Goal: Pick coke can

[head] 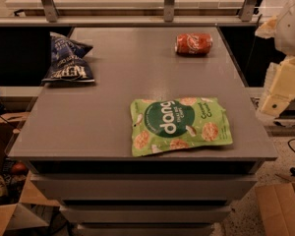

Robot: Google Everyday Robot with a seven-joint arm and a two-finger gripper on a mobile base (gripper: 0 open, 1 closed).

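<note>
Camera view: hand (274, 101) right of table (113, 90)

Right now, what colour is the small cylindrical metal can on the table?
The coke can is red with white lettering (camera view); gripper at picture's right edge.

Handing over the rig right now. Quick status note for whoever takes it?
Tool: at the right edge of view, beside the table, not over it, well apart from the can.
Coke can: lying on its side at the table's far right, nothing touching it.
Green dang bag near the front, dark blue chip bag far left, both apart from the can.
Done: no grasp yet.
Left: reach, grip, lift the can.
</note>
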